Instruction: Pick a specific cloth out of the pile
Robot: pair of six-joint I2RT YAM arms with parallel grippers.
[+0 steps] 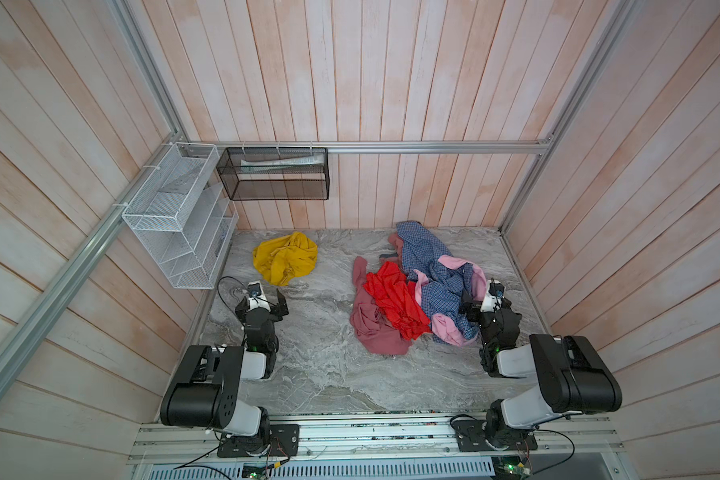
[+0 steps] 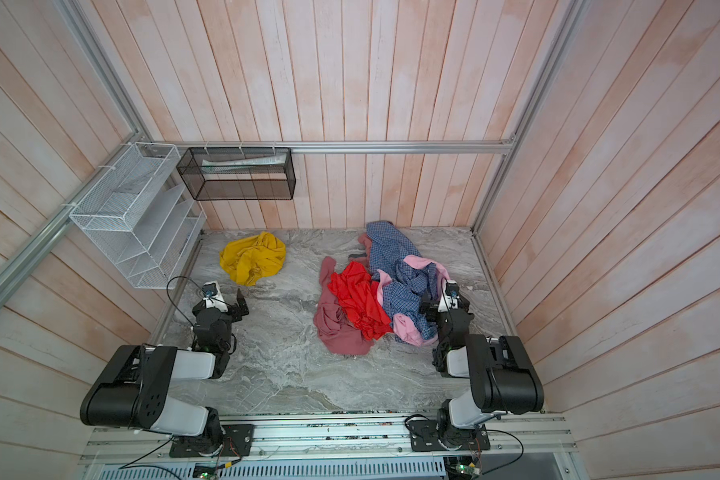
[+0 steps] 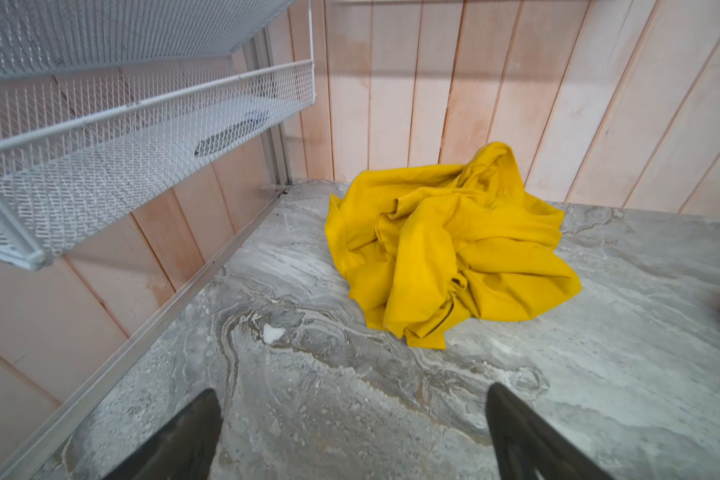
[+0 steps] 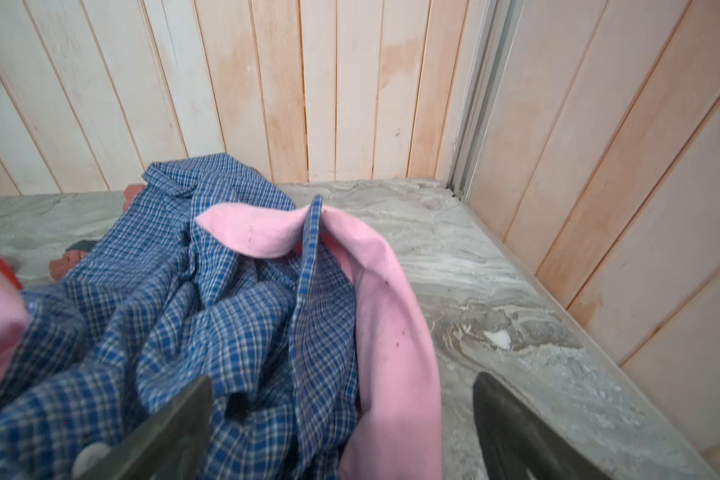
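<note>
Top views are both showing me a yellow cloth (image 1: 284,258) lying alone in the upper left part of the tabletop (image 1: 316,365), well apart from the pile (image 1: 416,291), which is sitting in the upper right part. The task is not telling me which cloth is wanted, so I am judging carefully: this could be the picked cloth already lying outside the pile, or a cloth that has nothing to do with the choice. I cannot decide between these two from one moment.

I am seeing the left gripper (image 1: 278,306) below the yellow cloth in the frame, near it but not touching, with its jaws spread wide and nothing between them. In the left wrist view the yellow cloth (image 3: 445,245) is lying straight ahead of the two fingers (image 3: 192,436), as a crumpled lump with no clear long axis.

The right gripper (image 1: 468,300) is standing at the right edge of the pile, jaws also wide, one finger (image 4: 175,419) lying against the blue checked cloth (image 4: 184,324), but I am seeing no cloth pinched.

So the left arm is nearer to the yellow cloth, the right arm nearer to the pile.

Counting now: one yellow cloth, one red cloth (image 1: 395,301), one dusty rose cloth (image 1: 371,324), pink cloth (image 4: 391,332) showing in several patches, and checked fabric I cannot count as one piece or two. Two grippers.
</note>
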